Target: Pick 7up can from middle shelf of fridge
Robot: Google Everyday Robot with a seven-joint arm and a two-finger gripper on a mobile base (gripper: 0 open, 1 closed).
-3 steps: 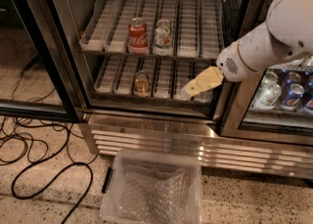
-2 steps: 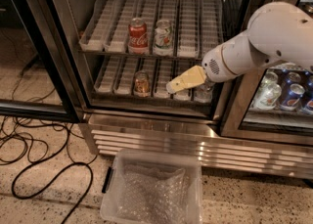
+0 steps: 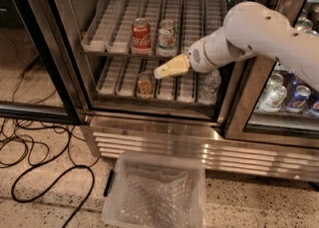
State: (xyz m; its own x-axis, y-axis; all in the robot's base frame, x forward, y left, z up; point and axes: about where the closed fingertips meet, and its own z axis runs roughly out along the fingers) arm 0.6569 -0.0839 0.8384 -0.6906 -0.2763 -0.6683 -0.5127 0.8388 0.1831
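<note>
The fridge stands open around the 7up can, which sits upright on the middle shelf. A clear plastic bin lies on the floor well below that can. My claw hangs just below the 7up can, apart from it, holding nothing; how far open, I cannot tell. A Coca-Cola can stands just left of the 7up can.

Soft indoor light is coming from above, shining brightest on the white arm and the pale gripper, which is hanging before the open fridge, just below the 7up can. Glare is streaking the steel base, and the area behind the glass door at left is lying in shadow.
</note>
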